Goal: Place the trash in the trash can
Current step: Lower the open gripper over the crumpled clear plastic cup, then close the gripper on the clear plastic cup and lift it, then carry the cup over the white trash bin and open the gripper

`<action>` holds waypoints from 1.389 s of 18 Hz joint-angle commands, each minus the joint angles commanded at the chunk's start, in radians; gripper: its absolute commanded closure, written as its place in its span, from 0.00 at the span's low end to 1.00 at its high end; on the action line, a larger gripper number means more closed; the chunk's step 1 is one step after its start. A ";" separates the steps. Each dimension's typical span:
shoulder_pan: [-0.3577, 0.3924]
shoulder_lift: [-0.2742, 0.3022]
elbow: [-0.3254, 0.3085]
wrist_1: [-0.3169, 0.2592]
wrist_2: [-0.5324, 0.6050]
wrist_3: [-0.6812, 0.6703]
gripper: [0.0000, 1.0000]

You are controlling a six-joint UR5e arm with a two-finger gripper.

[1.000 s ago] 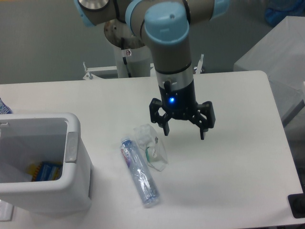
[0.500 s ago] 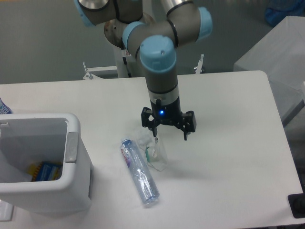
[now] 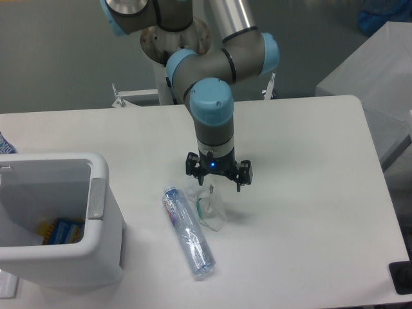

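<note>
Probably featherlight, crushable and slick — crumpled bag [image 3: 209, 205] lying on desk [image 3: 309, 212] beside bottle [image 3: 188, 234], right of trash can [image 3: 96, 212]. Best pinched across its folds. End effector [image 3: 218, 185] spread wide just above, holding nothing.

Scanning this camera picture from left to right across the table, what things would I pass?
Boxy white plastic trash can → slim clear plastic bottle with pink-blue label → crumpled clear plastic bag with a green bit, with the robot's open black two-finger gripper right above it.
</note>
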 joint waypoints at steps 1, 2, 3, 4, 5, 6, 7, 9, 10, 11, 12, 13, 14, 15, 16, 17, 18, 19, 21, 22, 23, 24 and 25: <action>-0.005 -0.002 -0.005 0.003 0.000 -0.002 0.00; -0.008 -0.008 -0.005 0.003 0.002 -0.002 0.00; -0.008 -0.009 -0.005 0.003 0.002 -0.002 0.01; -0.008 -0.014 -0.006 0.005 0.003 -0.002 0.11; -0.008 -0.017 -0.005 0.005 0.006 -0.002 0.26; -0.008 -0.017 -0.005 0.006 0.005 -0.002 0.41; -0.008 -0.017 -0.003 0.006 0.005 -0.002 0.55; -0.008 -0.018 0.000 0.006 0.002 0.002 0.84; -0.008 -0.018 0.000 0.006 0.000 0.003 0.97; -0.006 -0.018 0.003 0.005 -0.003 0.005 1.00; -0.003 -0.017 0.006 0.005 -0.006 0.005 1.00; -0.002 -0.017 0.012 0.005 -0.005 0.005 1.00; 0.001 -0.017 0.018 0.005 -0.003 0.005 1.00; 0.005 -0.017 0.026 0.005 -0.006 0.006 1.00; 0.011 -0.014 0.040 0.000 -0.008 0.006 1.00; 0.014 -0.014 0.057 -0.005 -0.011 0.006 1.00; 0.026 -0.014 0.076 -0.008 -0.020 0.006 1.00; 0.041 -0.011 0.089 -0.012 -0.034 0.006 1.00; 0.072 0.003 0.110 -0.015 -0.090 0.006 1.00; 0.093 0.020 0.126 -0.015 -0.132 0.006 1.00; 0.100 0.034 0.149 -0.015 -0.170 0.005 1.00; 0.109 0.049 0.182 -0.020 -0.214 -0.014 1.00; 0.127 0.067 0.213 -0.041 -0.260 -0.032 1.00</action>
